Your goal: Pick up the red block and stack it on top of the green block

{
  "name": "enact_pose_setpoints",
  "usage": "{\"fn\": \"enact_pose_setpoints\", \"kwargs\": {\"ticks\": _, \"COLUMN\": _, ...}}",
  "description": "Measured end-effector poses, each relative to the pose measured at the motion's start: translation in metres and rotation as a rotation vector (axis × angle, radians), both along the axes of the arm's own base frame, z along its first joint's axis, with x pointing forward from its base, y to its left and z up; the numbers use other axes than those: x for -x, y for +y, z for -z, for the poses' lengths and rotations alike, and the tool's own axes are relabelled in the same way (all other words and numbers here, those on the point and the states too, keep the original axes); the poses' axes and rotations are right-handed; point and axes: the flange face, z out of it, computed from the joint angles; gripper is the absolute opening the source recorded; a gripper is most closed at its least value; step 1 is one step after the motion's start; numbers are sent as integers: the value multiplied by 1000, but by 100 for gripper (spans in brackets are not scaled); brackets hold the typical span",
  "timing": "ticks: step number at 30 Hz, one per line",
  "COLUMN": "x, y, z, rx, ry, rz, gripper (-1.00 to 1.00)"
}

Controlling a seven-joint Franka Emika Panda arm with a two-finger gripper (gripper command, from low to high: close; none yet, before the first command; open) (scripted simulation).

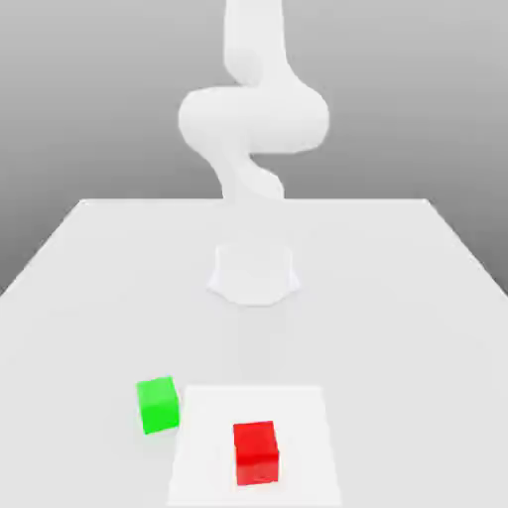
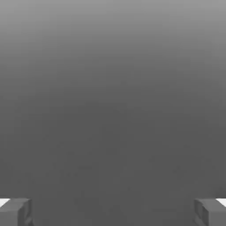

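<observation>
The red block (image 1: 256, 452) is a small cube near the table's front edge, a little to the exterior view's right of centre. To its left and slightly farther back sits the green block (image 1: 158, 403), about a block's width away and not touching it. In the hand view my gripper (image 2: 113, 212) is open: its two grey fingertips (image 2: 17, 211) stand far apart with nothing between them, against a plain grey background. Neither block appears between the fingers.
The white arm (image 1: 253, 119) rises from its round base (image 1: 254, 273) at the middle of the white table (image 1: 397, 298). A brighter white rectangle (image 1: 298, 417) lies under the red block; the green block sits at its left edge.
</observation>
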Motion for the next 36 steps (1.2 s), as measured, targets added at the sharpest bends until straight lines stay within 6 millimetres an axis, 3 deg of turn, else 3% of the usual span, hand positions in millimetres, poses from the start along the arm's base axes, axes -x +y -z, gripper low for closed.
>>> {"fn": "enact_pose_setpoints", "kwargs": {"ticks": 5, "x": -56, "y": 0, "z": 95, "rx": 13, "ry": 159, "rz": -23, "gripper": 0}}
{"fn": "enact_pose_setpoints", "kwargs": {"ticks": 11, "x": -92, "y": 1, "z": 215, "rx": 26, "ry": 343, "rz": -52, "gripper": 0}}
{"fn": "enact_pose_setpoints", "kwargs": {"ticks": 17, "x": -96, "y": 2, "z": 337, "rx": 37, "ry": 527, "rz": -82, "gripper": 0}}
{"fn": "enact_pose_setpoints", "kwargs": {"ticks": 23, "x": -71, "y": 2, "z": 450, "rx": 46, "ry": 701, "rz": -112, "gripper": 0}}
{"fn": "enact_pose_setpoints", "kwargs": {"ticks": 28, "x": -67, "y": 2, "z": 514, "rx": 46, "ry": 721, "rz": -116, "gripper": 0}}
{"fn": "enact_pose_setpoints", "kwargs": {"ticks": 29, "x": -67, "y": 2, "z": 521, "rx": 46, "ry": 721, "rz": -116, "gripper": -100}}
{"fn": "enact_pose_setpoints", "kwargs": {"ticks": 36, "x": -67, "y": 2, "z": 521, "rx": 47, "ry": 721, "rz": -116, "gripper": -100}}
